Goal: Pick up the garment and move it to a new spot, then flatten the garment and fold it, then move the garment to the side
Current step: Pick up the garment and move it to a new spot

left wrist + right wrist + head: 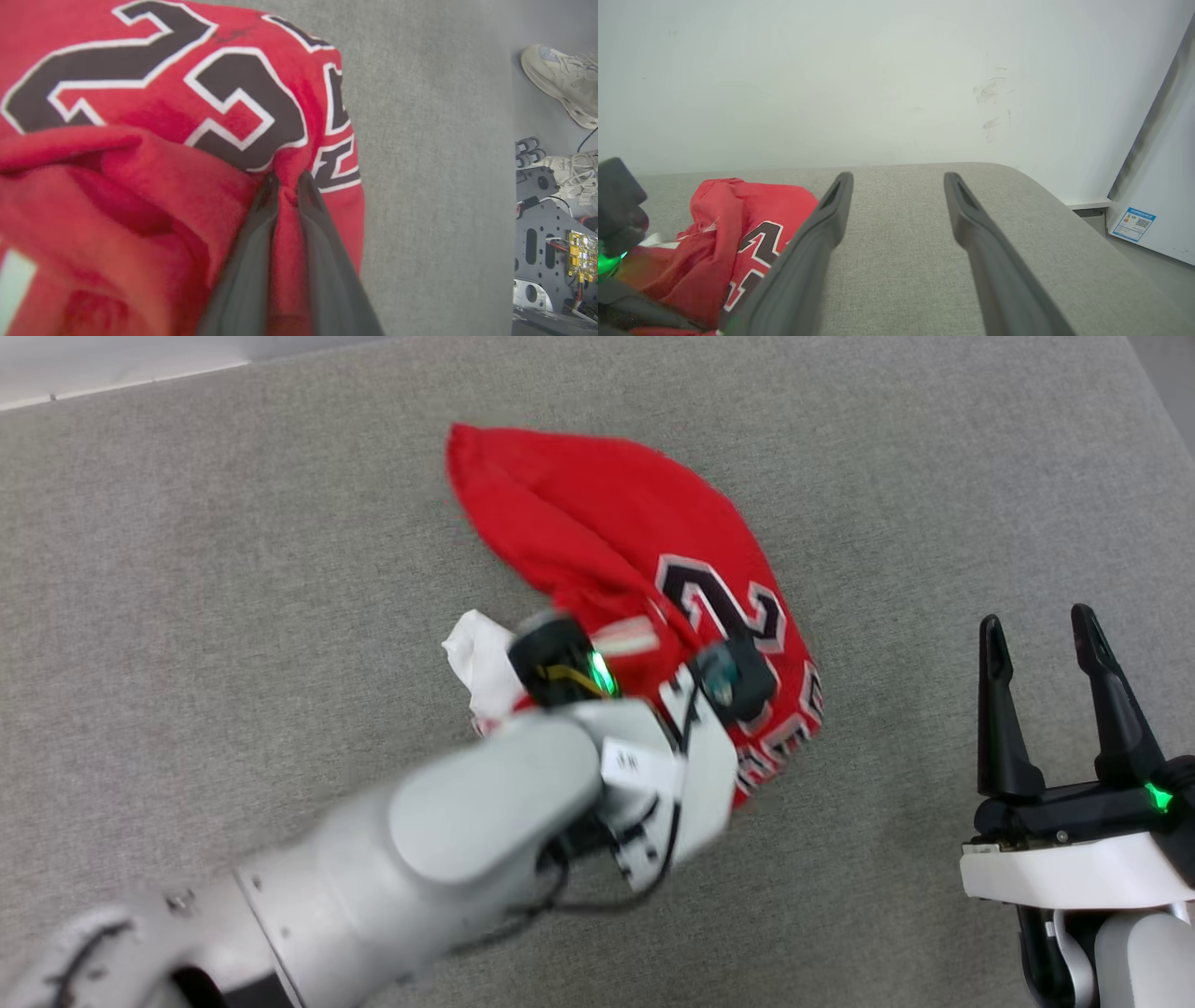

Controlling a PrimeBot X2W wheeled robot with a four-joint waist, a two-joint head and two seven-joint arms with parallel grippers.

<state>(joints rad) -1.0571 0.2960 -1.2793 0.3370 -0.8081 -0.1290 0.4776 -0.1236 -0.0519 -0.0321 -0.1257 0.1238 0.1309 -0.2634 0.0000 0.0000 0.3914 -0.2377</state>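
Note:
The garment (607,523) is a red jersey lying bunched on the grey cushion, with a black "2" outlined in white facing up and a white sleeve (481,663) sticking out at its left. My left arm (485,803) reaches over its near edge. In the left wrist view my left gripper (287,179) is shut on a pinched fold of the garment (140,186), just below the "23". My right gripper (1036,625) stands open and holds nothing, well to the right of the cloth. Its wrist view has the garment (738,214) left of the right gripper (897,176).
The grey upholstered surface (187,569) spreads wide on all sides of the jersey and meets a white wall (878,70) at the back. Its rounded right edge drops toward a white cabinet (1157,186). A person's shoes (556,79) and the robot's base (546,242) are on the floor beside it.

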